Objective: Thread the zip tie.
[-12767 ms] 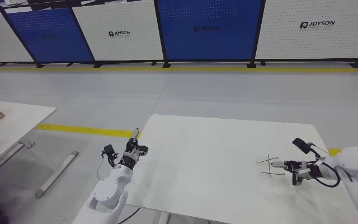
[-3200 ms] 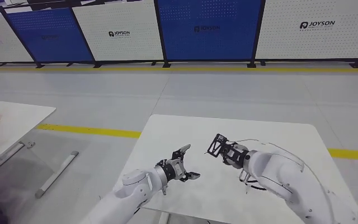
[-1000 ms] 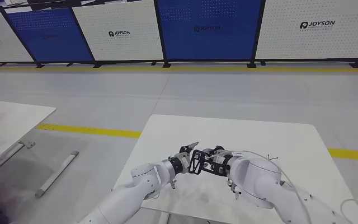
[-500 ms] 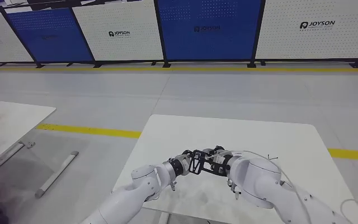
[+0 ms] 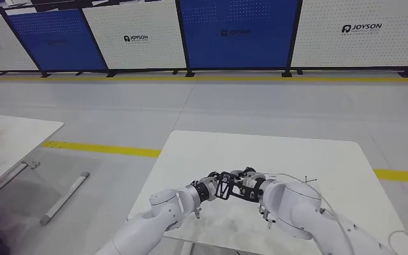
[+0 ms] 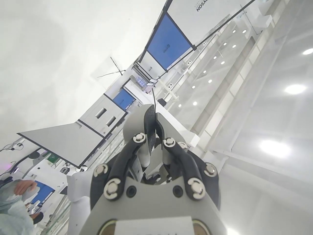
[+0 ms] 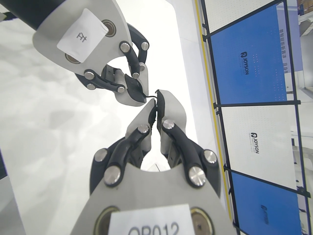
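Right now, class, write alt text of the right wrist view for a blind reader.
The right gripper and left gripper nearly meet tip to tip above a white table, both shut on a thin black zip tie bridging the gap.

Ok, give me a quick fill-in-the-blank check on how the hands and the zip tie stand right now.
The left hand and the right hand meet tip to tip above the white ____. Each hand is ____ on the zip tie. The zip tie's colour is ____.
Missing words: table; shut; black.
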`<state>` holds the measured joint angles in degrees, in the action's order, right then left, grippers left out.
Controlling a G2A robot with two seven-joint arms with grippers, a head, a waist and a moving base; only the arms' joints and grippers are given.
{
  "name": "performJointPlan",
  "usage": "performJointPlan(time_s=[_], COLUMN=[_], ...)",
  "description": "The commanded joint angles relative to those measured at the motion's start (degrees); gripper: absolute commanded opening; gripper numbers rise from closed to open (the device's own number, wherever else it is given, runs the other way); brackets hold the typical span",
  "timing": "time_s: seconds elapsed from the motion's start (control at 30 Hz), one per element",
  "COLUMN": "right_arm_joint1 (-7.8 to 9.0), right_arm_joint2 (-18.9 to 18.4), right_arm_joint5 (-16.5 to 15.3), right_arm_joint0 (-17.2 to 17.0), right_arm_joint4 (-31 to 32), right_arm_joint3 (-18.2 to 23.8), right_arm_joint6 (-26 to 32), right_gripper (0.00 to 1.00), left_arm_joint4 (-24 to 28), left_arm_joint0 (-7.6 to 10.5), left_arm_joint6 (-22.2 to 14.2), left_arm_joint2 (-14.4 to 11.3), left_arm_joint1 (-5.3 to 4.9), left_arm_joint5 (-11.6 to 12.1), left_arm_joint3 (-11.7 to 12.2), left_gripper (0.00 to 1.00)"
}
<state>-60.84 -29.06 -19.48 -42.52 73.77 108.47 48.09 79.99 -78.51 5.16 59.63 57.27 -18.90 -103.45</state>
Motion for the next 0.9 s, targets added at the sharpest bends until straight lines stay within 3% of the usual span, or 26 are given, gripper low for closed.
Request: performJointPlan(time_s=[0.0, 0.2, 0.37, 0.43, 0.57, 0.87], right_arm_joint1=[0.37, 2.94, 5.35, 6.02, 6.29, 6.29], right_arm_joint2=[-1.02, -8.77, -16.53, -19.55, -20.87, -20.87], right_arm_joint5=[0.00, 0.79, 1.08, 0.60, 0.00, 0.00], right_arm_joint0=[-0.76, -7.55, -15.27, -17.98, -18.37, -18.37], right_arm_joint4=[0.03, -0.37, -2.04, -6.09, -9.20, -9.20], right_arm_joint3=[0.45, 3.13, 4.87, 4.19, 3.11, 3.11], right_arm_joint6=[-0.11, -2.98, -4.85, -4.81, -1.88, -1.88], right_gripper=[1.00, 1.00, 1.00, 1.00, 1.00, 1.00], left_arm_joint4=[-1.19, -6.01, -16.93, -21.70, -28.95, -28.95], left_arm_joint0=[-0.25, -0.38, -0.96, -1.25, -1.69, -1.69], left_arm_joint6=[0.65, 3.03, 5.98, 7.44, 9.92, 9.92], left_arm_joint2=[0.15, 0.13, -1.37, -2.12, -3.98, -3.98], left_arm_joint1=[0.08, 0.34, 0.56, 0.68, 1.16, 1.16], left_arm_joint5=[1.16, 3.39, 8.07, 9.64, 13.06, 13.06], left_arm_joint3=[-0.11, -0.02, -0.81, -1.01, -0.71, -0.71], left_gripper=[0.00, 0.00, 0.00, 0.00, 0.00, 0.00])
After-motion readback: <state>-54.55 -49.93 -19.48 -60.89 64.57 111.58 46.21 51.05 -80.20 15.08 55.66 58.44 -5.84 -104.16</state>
